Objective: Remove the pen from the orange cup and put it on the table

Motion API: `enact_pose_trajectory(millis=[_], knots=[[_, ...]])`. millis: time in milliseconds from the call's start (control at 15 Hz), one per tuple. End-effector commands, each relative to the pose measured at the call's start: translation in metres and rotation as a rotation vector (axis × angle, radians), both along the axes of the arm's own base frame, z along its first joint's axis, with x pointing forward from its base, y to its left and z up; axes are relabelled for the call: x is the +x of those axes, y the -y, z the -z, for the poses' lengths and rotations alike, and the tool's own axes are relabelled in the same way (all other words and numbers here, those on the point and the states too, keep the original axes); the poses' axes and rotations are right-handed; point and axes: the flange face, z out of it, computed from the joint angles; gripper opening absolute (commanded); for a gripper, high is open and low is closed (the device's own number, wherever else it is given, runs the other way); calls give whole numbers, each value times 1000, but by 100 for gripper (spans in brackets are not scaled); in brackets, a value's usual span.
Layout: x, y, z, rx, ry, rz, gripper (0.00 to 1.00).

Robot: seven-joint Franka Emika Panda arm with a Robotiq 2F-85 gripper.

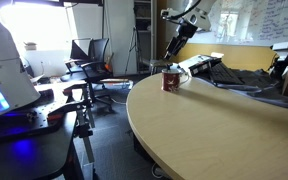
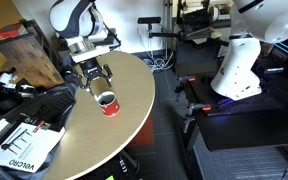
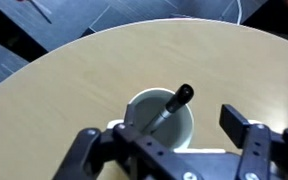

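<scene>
Now | end effector (image 3: 162, 135) wide open, holding nothing | above orange cup (image 2: 108, 104) | pen (image 3: 172, 108) leaning inside cup

Both exterior views share the table (image 1: 224, 135) (image 2: 84, 140) from afar; the wrist view looks down on it closely.

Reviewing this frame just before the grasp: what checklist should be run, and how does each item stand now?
1. Short dark pen in the reddish-orange mug, tilted, top above the rim: ok.
2. Mug upright on the light wood-grain table: ok.
3. Gripper open: ok.
4. Pen lies between the two fingers in the wrist view: ok.
5. Gap between fingers and mug rim: fingers clear above it.
6. Bare tabletop beside the mug for set-down: ok.
</scene>
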Motion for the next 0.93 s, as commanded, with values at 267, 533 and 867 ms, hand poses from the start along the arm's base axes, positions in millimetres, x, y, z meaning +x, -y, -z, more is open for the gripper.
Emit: enact_pose_trajectory(millis=[267, 533, 867], knots=[[-14, -4, 16, -54, -22, 396, 56], [-20, 7, 26, -87, 1, 433, 55], [-26, 12, 32, -73, -6, 378, 48]])
